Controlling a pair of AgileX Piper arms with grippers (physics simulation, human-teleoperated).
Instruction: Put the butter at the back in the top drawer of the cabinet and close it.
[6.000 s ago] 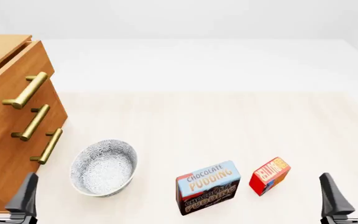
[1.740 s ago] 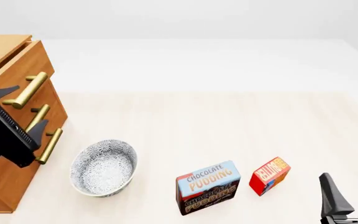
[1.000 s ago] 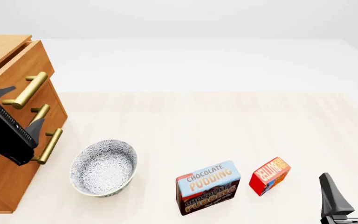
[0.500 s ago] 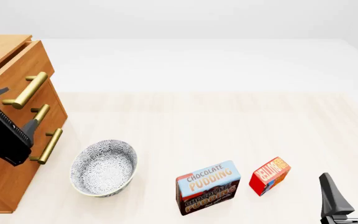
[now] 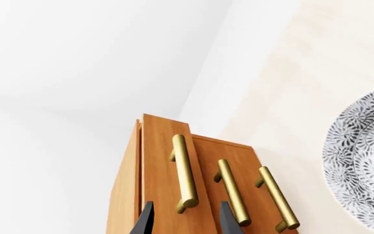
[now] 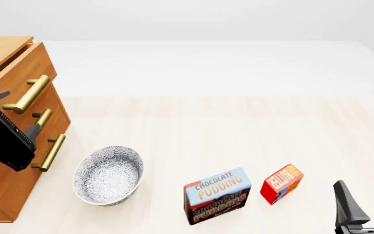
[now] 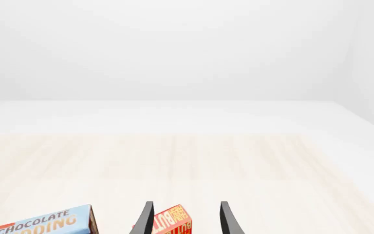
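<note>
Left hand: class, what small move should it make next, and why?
Probably ease forward until the top drawer's handle sits between the fingers, then shut. The left hand is open and lined up with that handle but not yet around it, and the butter still lies on the table.

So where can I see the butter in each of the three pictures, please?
Front view: the butter stands on the table near the bottom, right of the pudding box.
Right wrist view: butter at the bottom edge, between the open fingers.
Left wrist view: not in it.
Shared landmark: the pudding box, in both views beside the butter.
</note>
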